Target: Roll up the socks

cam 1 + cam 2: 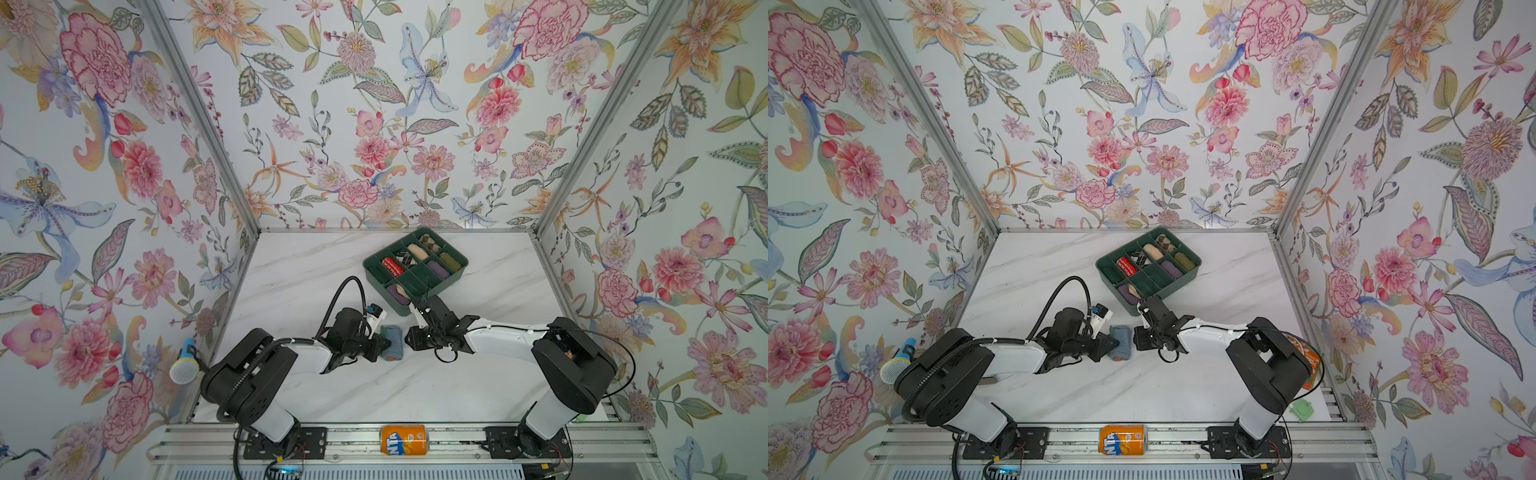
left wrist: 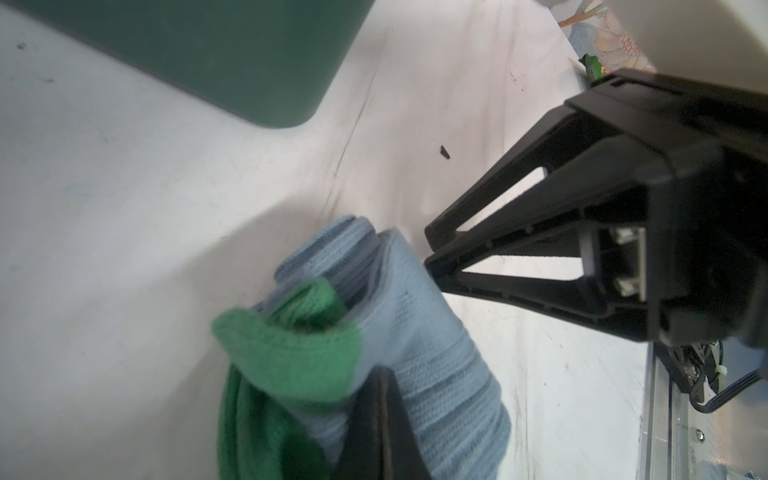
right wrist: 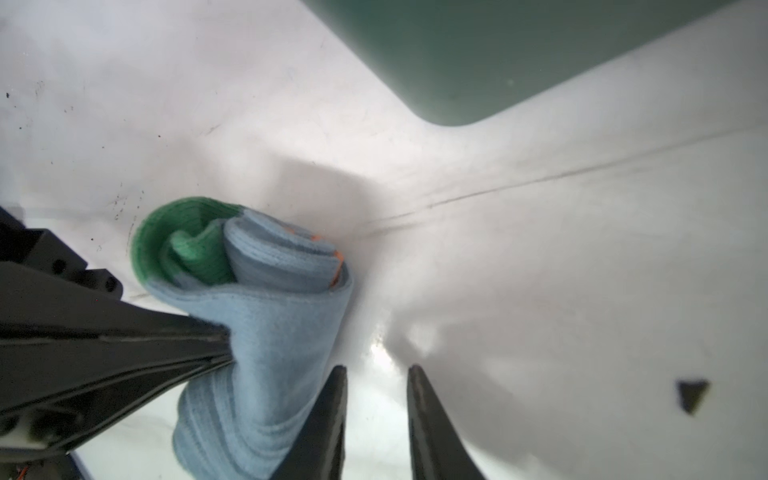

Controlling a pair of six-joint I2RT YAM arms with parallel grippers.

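I read this as the closing stage of the rolling. The socks lie as one compact grey-blue bundle near the middle of the worktop, with the green divided tray close by at about 1 o'clock from them in both top views. The left end effector comes in from the bundle's 9 o'clock and is clenched on the outer knit layer. The right wrist view shows its tips biting into the fabric partway along the roll, whose green toe is curled inside one end and where a sliver of orange peeks from the inner turns. The right end effector sits at the bundle's 3 o'clock, released, with its jaws a little apart and only bare worktop between them. One finger is just beside the roll, and I cannot tell from that view whether it touches. From the left wrist camera, though, the tips appear to press against the side of the socks. I judge the winding itself to be done and what remains is securing it (a ribbed knit like this wants to spring open). The next move calls for the right side to brace or take hold of the bundle across its width before the left pinch lets go. The outer layer then needs pulling snug over the end so the roll keeps its shape. I would go slowly, because a tug from the left could drag the whole bundle along the smooth marble.
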